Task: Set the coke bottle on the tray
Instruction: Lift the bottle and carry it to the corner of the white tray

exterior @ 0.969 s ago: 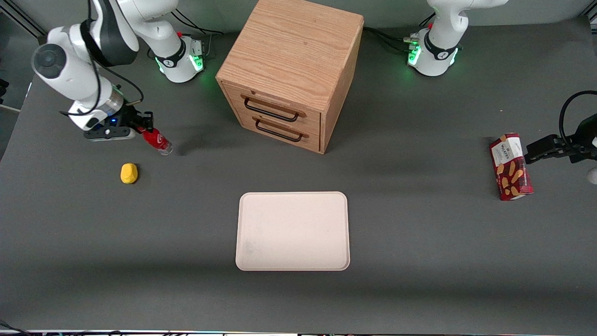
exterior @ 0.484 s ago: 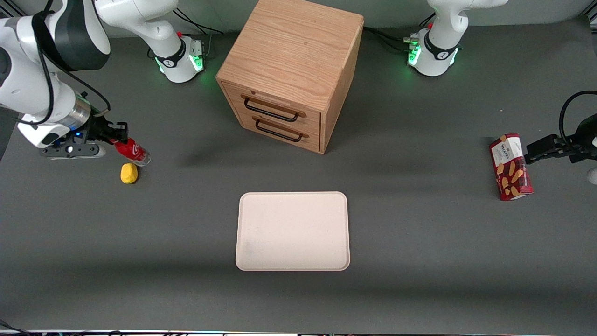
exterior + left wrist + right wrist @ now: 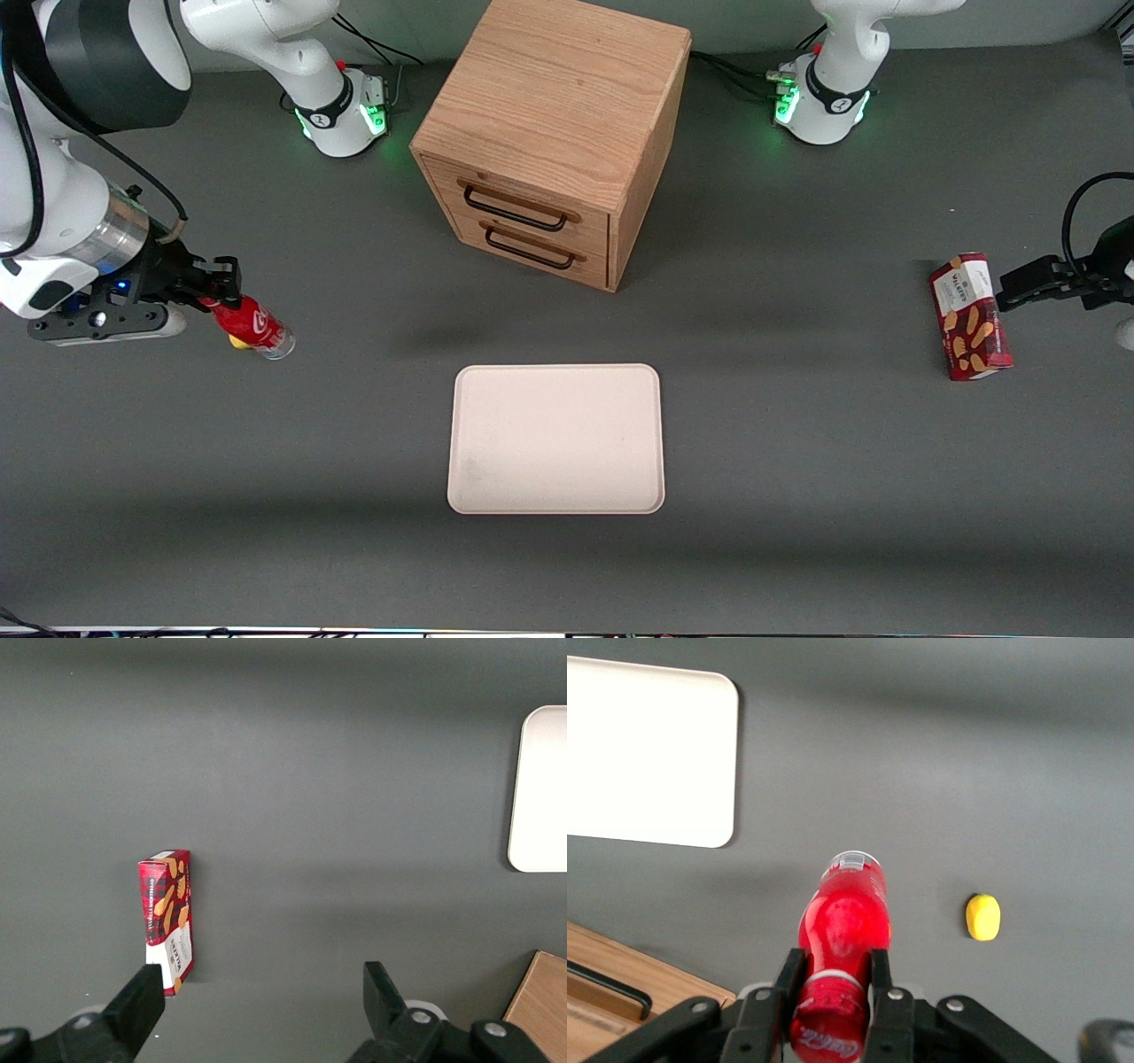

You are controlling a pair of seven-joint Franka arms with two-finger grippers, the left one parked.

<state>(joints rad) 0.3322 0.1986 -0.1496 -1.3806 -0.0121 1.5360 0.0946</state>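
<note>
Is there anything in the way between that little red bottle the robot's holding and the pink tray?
Nothing visible. The hand holds the coke bottle in the air, and only bare table lies between it and the tray. The yellow object sits off that path.

Front view: high, tilted down over the whole dark grey table, facing both arm bases.

Right wrist view: close, looking down past the black two-finger gripper clamped on the slim red coke bottle; shares the flat pale beige-pink tray with the front view.

Left wrist view: downward, catching that tray's edge too.
</note>
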